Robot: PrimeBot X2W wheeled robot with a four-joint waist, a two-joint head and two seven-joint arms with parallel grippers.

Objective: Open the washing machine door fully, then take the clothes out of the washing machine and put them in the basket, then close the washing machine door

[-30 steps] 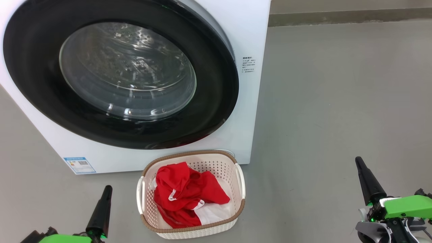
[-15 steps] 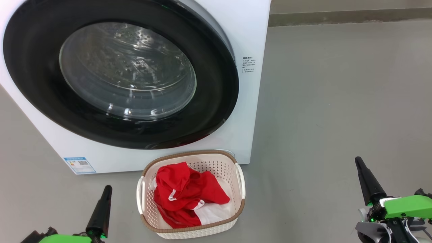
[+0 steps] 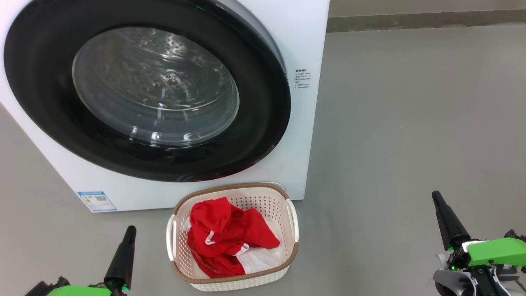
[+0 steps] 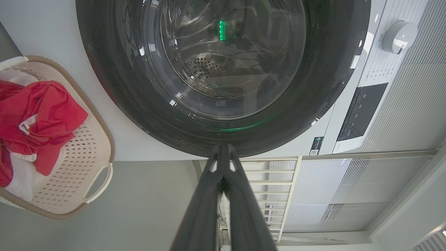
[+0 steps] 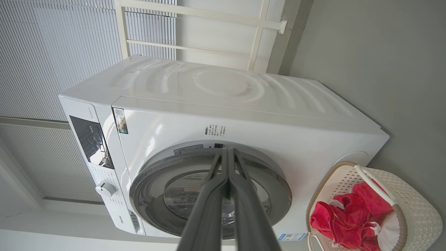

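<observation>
Looks done: washing machine door [image 3: 263,123] shut, clothes [image 3: 226,234] in basket [image 3: 234,187]. Basket sits nearer left hand [image 3: 130,231]; right hand [image 3: 436,197] well apart. Both pinched closed, empty.

Grey floor [image 3: 411,123], white ribbed wall [image 4: 411,115], pale railing [image 5: 195,13]

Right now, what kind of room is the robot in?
Probably a laundry corner: a white washing machine stands on a grey floor, with a basket of red clothes in front.
</observation>
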